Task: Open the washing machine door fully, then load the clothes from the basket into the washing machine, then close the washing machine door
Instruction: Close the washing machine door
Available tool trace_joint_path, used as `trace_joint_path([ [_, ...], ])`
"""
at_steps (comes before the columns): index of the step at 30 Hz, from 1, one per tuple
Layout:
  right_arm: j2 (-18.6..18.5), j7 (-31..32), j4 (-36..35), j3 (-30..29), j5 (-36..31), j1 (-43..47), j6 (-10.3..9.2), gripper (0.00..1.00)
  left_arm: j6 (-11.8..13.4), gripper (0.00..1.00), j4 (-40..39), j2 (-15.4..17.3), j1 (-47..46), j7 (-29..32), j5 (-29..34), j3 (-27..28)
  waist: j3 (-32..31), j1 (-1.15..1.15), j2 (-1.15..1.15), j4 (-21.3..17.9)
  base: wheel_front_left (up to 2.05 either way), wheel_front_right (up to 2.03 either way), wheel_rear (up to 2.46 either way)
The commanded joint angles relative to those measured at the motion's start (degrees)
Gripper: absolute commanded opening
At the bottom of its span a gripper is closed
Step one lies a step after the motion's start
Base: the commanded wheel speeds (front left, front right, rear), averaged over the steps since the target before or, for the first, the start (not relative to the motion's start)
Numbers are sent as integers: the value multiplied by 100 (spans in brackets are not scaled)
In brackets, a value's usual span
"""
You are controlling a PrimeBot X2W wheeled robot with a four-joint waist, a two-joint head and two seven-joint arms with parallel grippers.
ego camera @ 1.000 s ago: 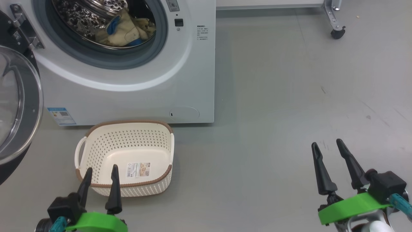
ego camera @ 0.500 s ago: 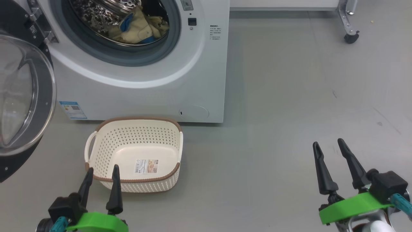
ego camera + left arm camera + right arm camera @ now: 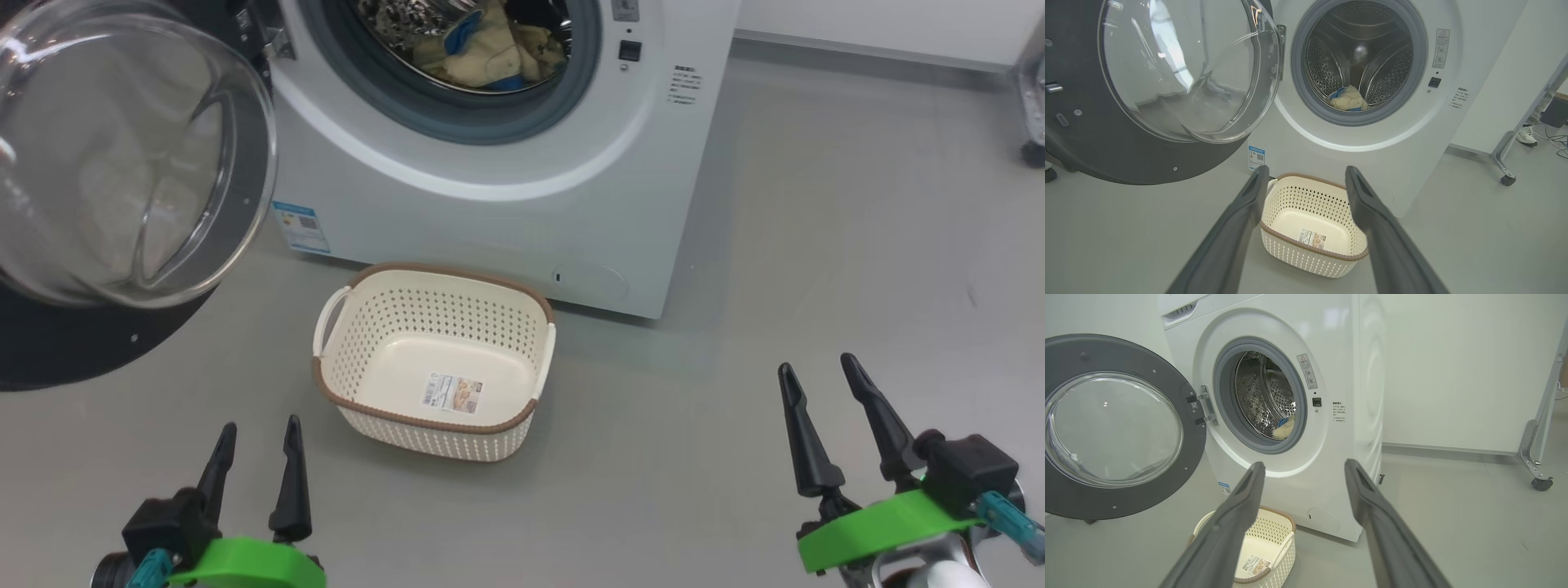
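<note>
The washing machine door [image 3: 131, 171], swung wide at upper left, looks to be the one step left, since the clothes [image 3: 490, 53] lie inside the washing machine [image 3: 490, 212] at top centre and the basket [image 3: 449, 271] at centre frame is empty. I would first check that no cloth hangs over the grey rubber ring [image 3: 490, 118], then catch the door behind its free black edge and sweep it rightward in one steady arc until it latches. Both arms sit low and clear of everything, the left jaws at lower left and the right jaws at lower right, each pair spread wide, holding nothing, tips pointing up-frame.
</note>
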Motion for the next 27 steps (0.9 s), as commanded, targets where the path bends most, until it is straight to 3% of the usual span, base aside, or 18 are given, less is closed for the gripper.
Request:
trace_joint_path([
  [1,-69,-55,-189,132,22,-255,-16,100,10,100,-208,114,-246,-55,14,211,38,0,0,320,0,0,0],
  [17,-45,-55,-90,366,43,-454,-16,100,65,100,-305,261,-242,-40,-20,300,62,0,0,1607,0,0,0],
  [27,-1,-55,-19,471,99,-484,-16,100,102,100,-350,365,-168,-33,-35,342,-45,0,0,1857,0,0,0],
])
